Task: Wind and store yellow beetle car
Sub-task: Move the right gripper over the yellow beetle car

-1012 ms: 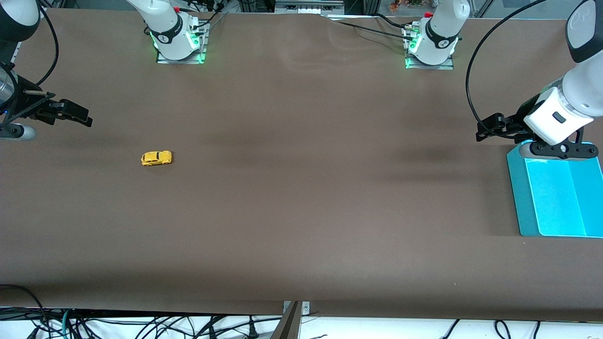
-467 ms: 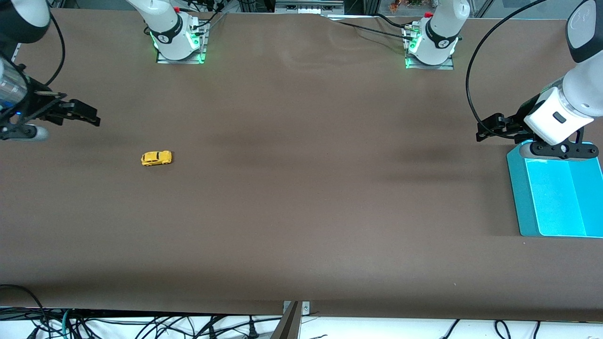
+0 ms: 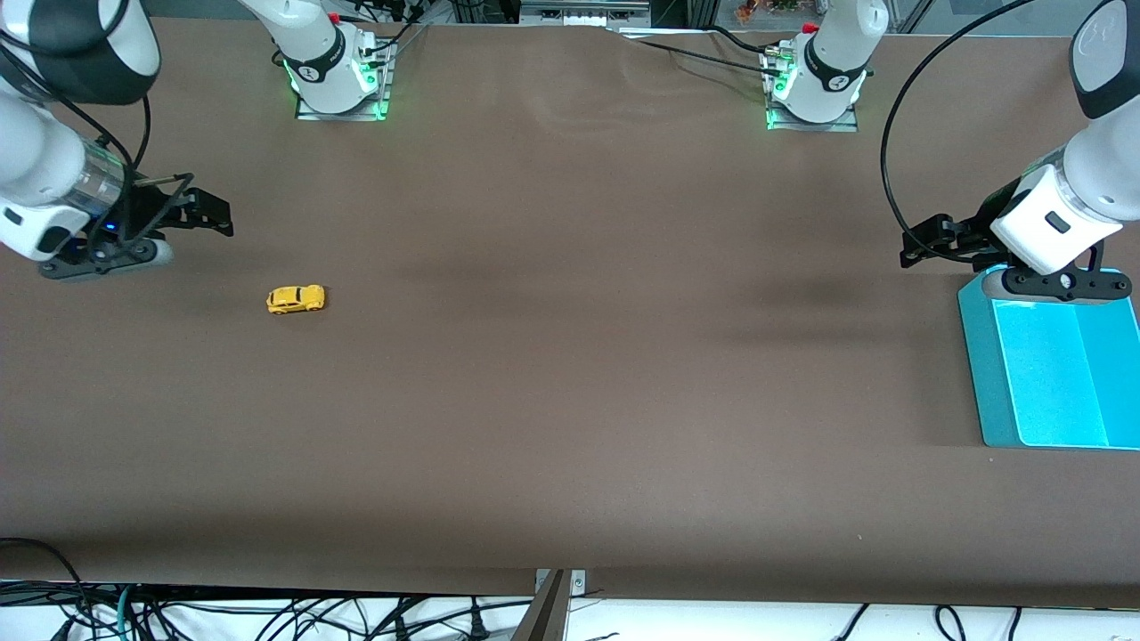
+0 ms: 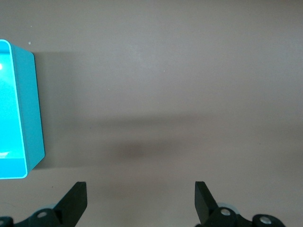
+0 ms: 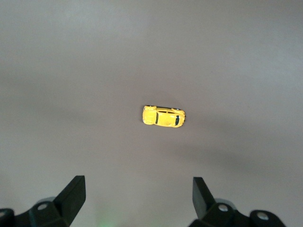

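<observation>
— Where does the yellow beetle car sit?

— On its wheels on the brown worktop, toward the right arm's end, with bare surface all around it. Nothing touches it. In the right wrist view the car lies lengthwise across the picture, between the two dark fingertips and well apart from them.

— And the right end effector?

— It hangs in the air over the worktop near that end of the table, close to the car but not above it. Its fingers stand wide apart and hold nothing.

— What about the other arm?

— The left end effector waits over the worktop at the left arm's end, just beside the corner of a turquoise bin. Its fingers are spread apart too — the left wrist view shows both tips with only bare worktop between them.

— Is the bin visible from that wrist camera?

— Yes, one whole side of the bin shows at the edge of the picture, its inside bright and glossy. The bin rests on the worktop, well apart from the car.
</observation>
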Available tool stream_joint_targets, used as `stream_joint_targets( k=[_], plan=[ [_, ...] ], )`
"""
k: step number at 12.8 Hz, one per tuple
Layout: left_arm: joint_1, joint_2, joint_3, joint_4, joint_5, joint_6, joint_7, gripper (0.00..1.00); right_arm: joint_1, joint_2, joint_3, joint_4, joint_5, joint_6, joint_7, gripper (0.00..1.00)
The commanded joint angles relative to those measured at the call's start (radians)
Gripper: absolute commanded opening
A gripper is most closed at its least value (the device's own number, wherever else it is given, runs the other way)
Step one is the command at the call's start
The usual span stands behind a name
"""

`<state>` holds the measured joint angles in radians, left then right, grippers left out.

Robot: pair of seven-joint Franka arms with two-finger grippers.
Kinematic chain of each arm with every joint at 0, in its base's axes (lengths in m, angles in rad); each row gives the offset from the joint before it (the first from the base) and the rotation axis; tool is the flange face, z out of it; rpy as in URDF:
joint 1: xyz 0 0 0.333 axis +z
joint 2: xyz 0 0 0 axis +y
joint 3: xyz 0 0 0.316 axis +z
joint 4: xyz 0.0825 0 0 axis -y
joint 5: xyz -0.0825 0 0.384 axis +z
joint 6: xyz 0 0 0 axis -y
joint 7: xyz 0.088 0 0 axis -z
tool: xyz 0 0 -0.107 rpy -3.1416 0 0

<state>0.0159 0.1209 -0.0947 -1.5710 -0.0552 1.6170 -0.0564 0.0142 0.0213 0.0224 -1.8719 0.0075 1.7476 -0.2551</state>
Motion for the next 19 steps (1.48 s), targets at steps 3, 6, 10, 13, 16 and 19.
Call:
stream_joint_targets(
  k=[3,6,10,13,16,19],
  plan=[
    [0.003,0.011,0.001,0.034,-0.003,-0.02,0.009,1.0,-0.02,-0.005,0.002,-0.255,-0.014,0.275,-0.346,1.0],
    [0.013,0.014,0.004,0.058,-0.009,-0.02,0.018,1.0,-0.02,0.047,0.004,-0.375,-0.038,0.473,-0.395,1.0],
    [0.006,0.026,0.003,0.055,-0.008,-0.022,0.02,1.0,-0.031,0.13,0.002,-0.377,-0.04,0.565,-0.798,1.0],
    [0.003,0.026,0.001,0.055,-0.014,-0.022,0.014,1.0,-0.046,0.228,0.002,-0.377,-0.04,0.699,-1.224,1.0],
    [0.01,0.026,0.001,0.055,-0.014,-0.022,0.02,1.0,-0.046,0.281,0.004,-0.377,-0.041,0.754,-1.329,1.0],
    [0.004,0.028,0.001,0.059,-0.014,-0.022,0.017,1.0,-0.046,0.319,0.004,-0.38,-0.04,0.754,-1.394,0.99]
  ],
)
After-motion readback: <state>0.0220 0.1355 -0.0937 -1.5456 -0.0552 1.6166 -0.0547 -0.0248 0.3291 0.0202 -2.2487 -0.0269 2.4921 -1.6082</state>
